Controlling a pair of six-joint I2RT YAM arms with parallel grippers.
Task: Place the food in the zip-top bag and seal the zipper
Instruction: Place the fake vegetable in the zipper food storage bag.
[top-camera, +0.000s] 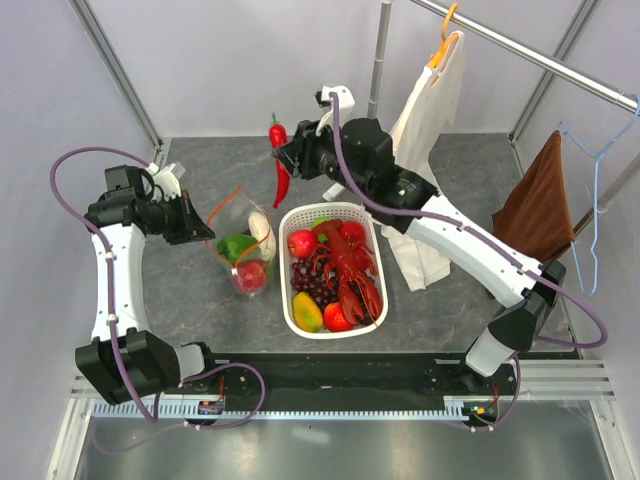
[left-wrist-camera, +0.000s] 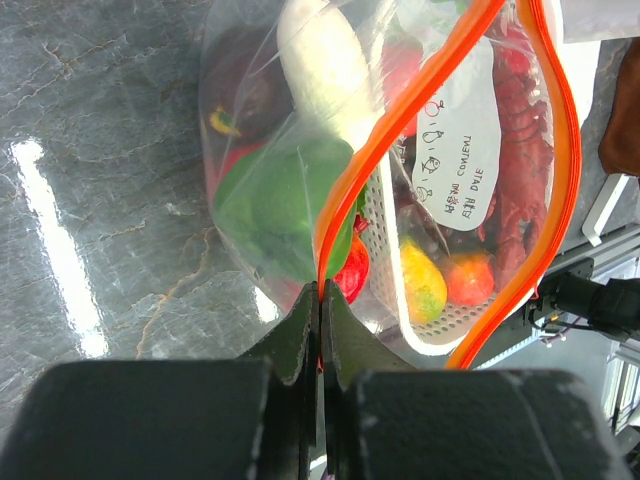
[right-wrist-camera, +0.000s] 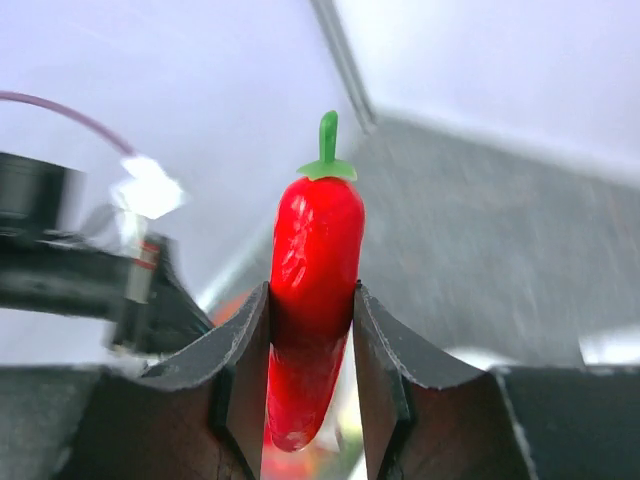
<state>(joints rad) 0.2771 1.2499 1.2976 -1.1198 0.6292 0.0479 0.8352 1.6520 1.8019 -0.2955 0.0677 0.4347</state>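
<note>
Two arms share the work. The left tool (left-wrist-camera: 318, 300) is shut on the zipper (left-wrist-camera: 322, 255), pinching one lip of the zip-top bag (top-camera: 240, 225), which stands on the table (top-camera: 180, 290) at 9 o'clock from the white basket (top-camera: 290, 305). The right tool (right-wrist-camera: 310, 300) clamps a red chili (right-wrist-camera: 318, 240) around its middle, up in the air at about 11 o'clock from the basket.

The bag already holds a green pepper (left-wrist-camera: 280, 210), a white radish (left-wrist-camera: 325, 60), a red fruit and something dark. The lobster (top-camera: 355, 270) and other pieces wait in the basket.

Seen from above, the chili's long axis runs 12 to 6, green stem at 12, tip at 6. The bag's mouth gapes upward as a narrow loop.

Risk, as I judge it: the chili is long and the mouth slim. If it comes in crosswise it could snag the orange strip, drag it out of the left tool's thin pinch, and let the bag slump or spill. Going in tip-first looks safer.
</note>
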